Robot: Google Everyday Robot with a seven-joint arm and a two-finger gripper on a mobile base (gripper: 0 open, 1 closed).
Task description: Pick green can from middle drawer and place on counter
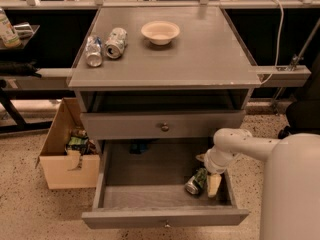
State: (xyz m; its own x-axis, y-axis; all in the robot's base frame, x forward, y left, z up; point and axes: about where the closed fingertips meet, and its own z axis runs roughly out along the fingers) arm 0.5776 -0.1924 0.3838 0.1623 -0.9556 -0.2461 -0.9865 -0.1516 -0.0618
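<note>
The green can (195, 182) lies on its side near the front right corner of the open middle drawer (150, 196), whose knob faces the camera. My gripper (209, 178) reaches down into the drawer from the right, right at the can and just to its right, at the end of my white arm (240, 145). Whether it touches the can cannot be told. The grey counter (200, 54) is the cabinet's top, above the drawers.
Two silver-white cans (93, 50) (116, 42) and a cream bowl (160, 31) sit on the counter's far left and middle. The shallower drawer (164, 124) above is closed. A cardboard box (60, 164) with items stands on the floor left of the cabinet. A dark object (139, 146) lies at the drawer's back.
</note>
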